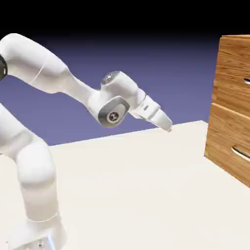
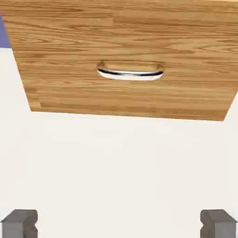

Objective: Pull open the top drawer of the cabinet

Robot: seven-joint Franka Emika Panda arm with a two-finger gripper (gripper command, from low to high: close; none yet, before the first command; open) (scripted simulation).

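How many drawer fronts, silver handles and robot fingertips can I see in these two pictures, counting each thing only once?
Drawer fronts: 2, the upper and the lower
Silver handles: 2, the upper one cut off by the picture edge, and the lower one
Grey fingertips: 2, spread wide apart
Total: 6

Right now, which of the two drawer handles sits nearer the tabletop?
The lower drawer's silver handle. Its drawer front reaches down to the tabletop, while the top drawer's handle is higher up the cabinet.
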